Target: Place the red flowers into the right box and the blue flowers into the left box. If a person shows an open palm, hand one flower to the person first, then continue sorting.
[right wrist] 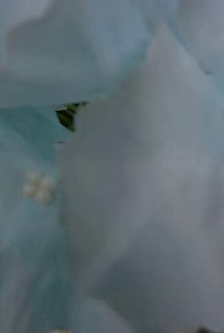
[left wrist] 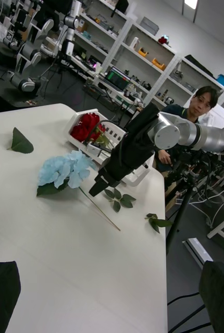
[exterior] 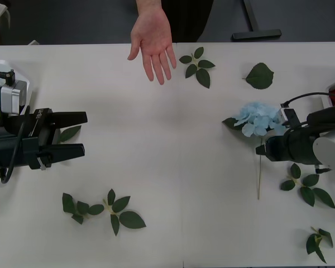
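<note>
Nearest the robot, the left gripper (exterior: 85,134) is hovering over the table's left side, black fingers spread apart and carrying nothing, just beside the left box (exterior: 5,75). On the right, the right gripper (exterior: 263,148) is sitting at the stem of a blue flower (exterior: 259,118) lying on the table; whether its fingers are closed cannot be told. The red flowers (left wrist: 88,126) are resting in the right box (left wrist: 110,135). Farthest away, a person's hand (exterior: 153,42) is reaching over the table's far edge, palm open. A likely risk: sorting the flower instead of handing it over, or a loose pinch dropping it.
</note>
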{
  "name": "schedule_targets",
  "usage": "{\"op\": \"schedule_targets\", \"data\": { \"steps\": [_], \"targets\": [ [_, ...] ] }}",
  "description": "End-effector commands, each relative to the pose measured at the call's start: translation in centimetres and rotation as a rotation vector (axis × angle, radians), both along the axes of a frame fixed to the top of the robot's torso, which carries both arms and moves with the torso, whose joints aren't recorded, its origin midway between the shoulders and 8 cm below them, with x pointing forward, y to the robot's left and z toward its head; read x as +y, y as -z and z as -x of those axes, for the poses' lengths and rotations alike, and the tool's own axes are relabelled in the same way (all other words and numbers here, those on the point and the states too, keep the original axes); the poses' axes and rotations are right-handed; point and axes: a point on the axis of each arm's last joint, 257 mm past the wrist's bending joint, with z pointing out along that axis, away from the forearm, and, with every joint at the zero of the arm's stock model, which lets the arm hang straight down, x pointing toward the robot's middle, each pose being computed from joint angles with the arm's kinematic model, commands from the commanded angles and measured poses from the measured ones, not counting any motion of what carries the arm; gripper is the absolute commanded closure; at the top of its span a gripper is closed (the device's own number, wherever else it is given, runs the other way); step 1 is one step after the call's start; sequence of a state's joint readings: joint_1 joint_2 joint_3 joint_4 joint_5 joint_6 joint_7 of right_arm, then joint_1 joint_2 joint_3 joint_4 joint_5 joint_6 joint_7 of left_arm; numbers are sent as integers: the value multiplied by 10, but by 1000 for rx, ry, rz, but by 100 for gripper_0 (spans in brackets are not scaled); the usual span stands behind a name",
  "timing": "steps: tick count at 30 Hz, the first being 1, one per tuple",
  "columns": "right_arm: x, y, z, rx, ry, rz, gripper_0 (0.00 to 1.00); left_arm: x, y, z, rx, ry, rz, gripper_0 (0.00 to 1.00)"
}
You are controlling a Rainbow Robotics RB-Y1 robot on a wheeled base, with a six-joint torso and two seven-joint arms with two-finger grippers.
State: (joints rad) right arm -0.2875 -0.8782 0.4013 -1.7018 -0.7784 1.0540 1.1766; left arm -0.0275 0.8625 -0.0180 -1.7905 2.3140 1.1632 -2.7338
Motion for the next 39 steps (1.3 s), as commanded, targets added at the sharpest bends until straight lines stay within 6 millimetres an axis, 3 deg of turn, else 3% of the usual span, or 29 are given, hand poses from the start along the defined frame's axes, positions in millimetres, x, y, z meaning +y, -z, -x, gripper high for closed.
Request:
{"op": "schedule_targets", "data": {
  "steps": [1, 9, 16, 19, 20, 24, 25, 27, 35, 39],
  "targets": [
    [34, -17, -19, -44, 16, -37, 7, 0, 3, 11, 42, 17, -19, 0],
    [44, -4, -31, -46, 30, -9, 7, 0, 3, 11, 42, 17, -19, 0],
    [41, 5, -39, -47, 44, 15, 7, 0, 3, 11, 42, 17, -19, 0],
    [40, 5, -39, -48, 42, 24, 12, 0, 3, 11, 42, 17, -19, 0],
    [41, 7, -38, -47, 41, 27, 17, 0, 3, 11, 42, 17, -19, 0],
    [37, 9, -38, -47, 47, 40, 60, 0, 3, 11, 42, 17, -19, 0],
    [34, 11, -38, -44, 52, 43, 82, 0, 3, 11, 42, 17, -19, 0],
    [32, 11, -39, -46, 56, 46, 99, 0, 3, 11, 42, 17, -19, 0],
    [31, 12, -39, -45, 60, 44, 100, 0, 3, 11, 42, 17, -19, 0],
    [30, 1, -46, -58, 67, 30, 100, 0, 3, 11, 42, 17, -19, 0]
  ]
}}
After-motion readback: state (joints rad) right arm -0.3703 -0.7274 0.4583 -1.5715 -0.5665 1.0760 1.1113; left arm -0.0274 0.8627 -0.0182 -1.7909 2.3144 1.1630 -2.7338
